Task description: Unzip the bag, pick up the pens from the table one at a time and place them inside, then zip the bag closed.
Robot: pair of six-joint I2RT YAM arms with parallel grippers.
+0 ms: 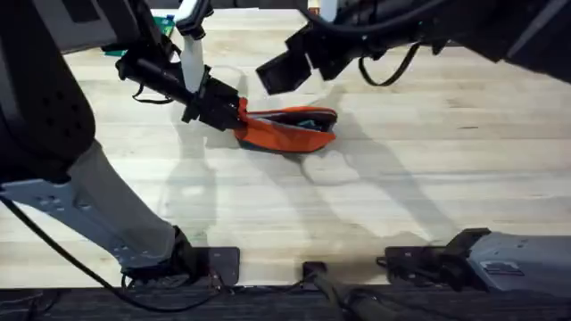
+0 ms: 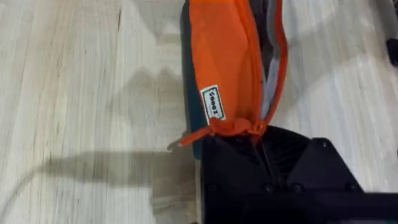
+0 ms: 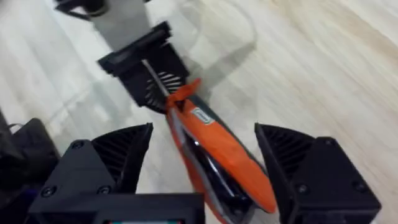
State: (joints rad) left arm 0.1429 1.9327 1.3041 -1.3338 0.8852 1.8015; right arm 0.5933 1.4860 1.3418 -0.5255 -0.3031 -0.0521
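Observation:
The orange bag point(image 1: 284, 129) lies on the table point(image 1: 446, 160), its zipper slit standing open along the top. My left gripper point(image 1: 232, 112) is shut on the bag's left end, pinching the bunched fabric point(image 2: 233, 127) by the zipper's end. In the right wrist view a dark slim shape with a silvery glint point(image 3: 208, 171) lies inside the opening; it looks like the pens, but I cannot tell them apart. My right gripper point(image 1: 285, 69) hangs open above the bag, holding nothing. Its fingers point(image 3: 118, 155) stand wide either side of the bag point(image 3: 227, 146).
Bare plank tabletop spreads to the right and front of the bag. A small green object point(image 1: 162, 20) sits at the far left edge. The arms' bases and cables point(image 1: 446, 259) line the near edge.

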